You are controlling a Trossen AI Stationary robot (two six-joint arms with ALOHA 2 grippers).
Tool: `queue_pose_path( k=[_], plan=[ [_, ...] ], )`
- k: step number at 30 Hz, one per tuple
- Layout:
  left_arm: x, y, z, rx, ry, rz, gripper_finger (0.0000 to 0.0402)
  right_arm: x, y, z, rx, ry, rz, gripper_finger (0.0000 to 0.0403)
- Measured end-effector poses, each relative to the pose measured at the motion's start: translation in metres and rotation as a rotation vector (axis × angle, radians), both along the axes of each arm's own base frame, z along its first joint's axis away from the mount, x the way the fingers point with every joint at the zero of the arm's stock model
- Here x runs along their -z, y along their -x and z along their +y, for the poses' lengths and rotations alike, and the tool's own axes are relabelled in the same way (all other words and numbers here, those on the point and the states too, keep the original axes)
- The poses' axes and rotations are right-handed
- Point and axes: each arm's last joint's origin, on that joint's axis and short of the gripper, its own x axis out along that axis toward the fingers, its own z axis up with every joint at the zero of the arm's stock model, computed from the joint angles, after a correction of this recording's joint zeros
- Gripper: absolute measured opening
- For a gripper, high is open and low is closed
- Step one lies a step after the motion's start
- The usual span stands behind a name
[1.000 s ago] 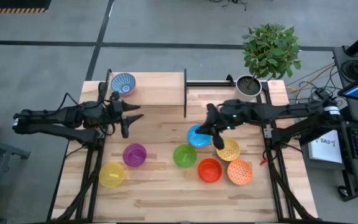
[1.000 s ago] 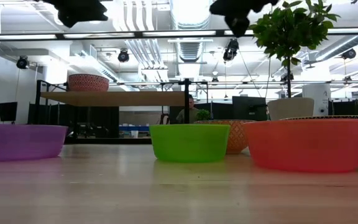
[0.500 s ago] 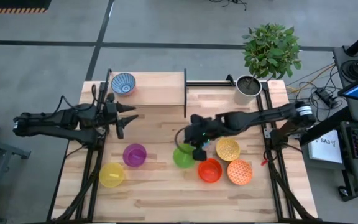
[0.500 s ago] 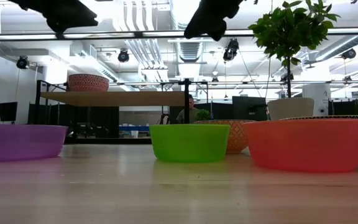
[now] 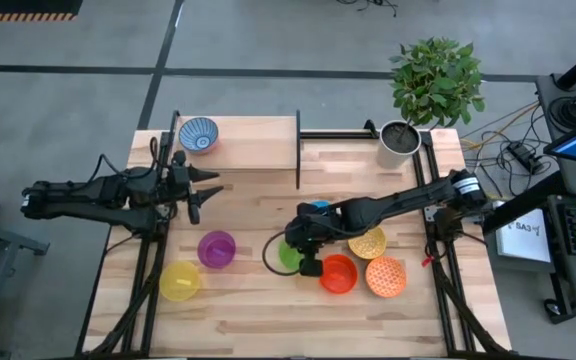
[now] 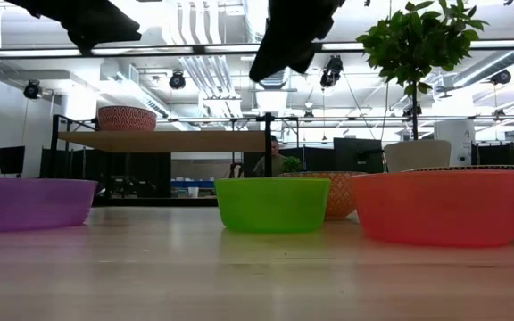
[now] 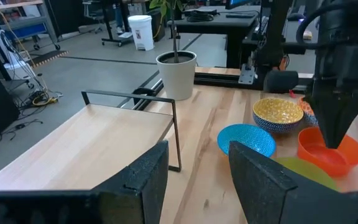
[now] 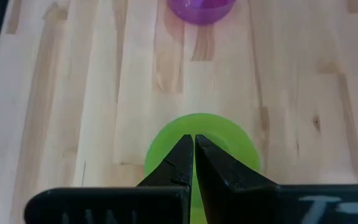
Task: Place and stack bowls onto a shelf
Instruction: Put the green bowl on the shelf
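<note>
Directly beneath the right tool (image 8: 193,163), whose fingers are pressed together on nothing, sits the green bowl (image 8: 229,140), half hidden by it from above. Behind the tool, the light blue bowl (image 5: 320,207) barely shows. The left tool (image 7: 197,180), fingers apart, hangs beside the shelf (image 5: 253,150) carrying a patterned bowl (image 5: 198,133).

bright, even indoor light throughout. low view: ceiling strip lights (image 6: 194,46) behind scene, arms overhead reduced to dark silhouettes; near tabletop (image 6: 257,276) soft, out of focus, faint bowl reflections on it. high view: soft, short shadows under bowls, no harsh glare. left wrist view: near fingers (image 7: 143,180) blurred. right wrist view: wood grain fairly sharp, fingers (image 8: 180,163) slightly soft.
</note>
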Motion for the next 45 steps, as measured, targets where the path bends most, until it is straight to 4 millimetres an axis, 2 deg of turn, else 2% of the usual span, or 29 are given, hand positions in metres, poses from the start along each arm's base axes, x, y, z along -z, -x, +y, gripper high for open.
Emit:
queue_pose_path(
  k=[10,20,26,31,38,45],
  plan=[
    [0.0,0.0,0.0,0.001,-0.004,0.001,0.0152,0.011,-0.006,-0.002,-0.028,0.032,0.016,0.0022],
    [0.0,0.0,0.0,0.005,-0.017,0.006,0.0152,0.038,-0.018,-0.016,0.022,0.109,0.084,0.0141],
    [0.0,0.0,0.0,0.005,-0.017,0.006,0.0152,0.055,-0.026,-0.03,-0.003,0.165,0.116,0.0181],
    [0.0,0.0,0.0,0.007,-0.027,0.01,0.0152,0.072,-0.033,-0.038,-0.025,0.182,0.148,0.0182],
    [0.0,0.0,0.0,0.009,-0.038,0.014,0.0152,0.096,-0.041,-0.041,-0.065,0.185,0.2,0.0164],
    [0.0,0.0,0.0,0.01,-0.041,0.015,0.0152,0.098,-0.045,-0.046,-0.076,0.167,0.197,0.0111]
  ],
)
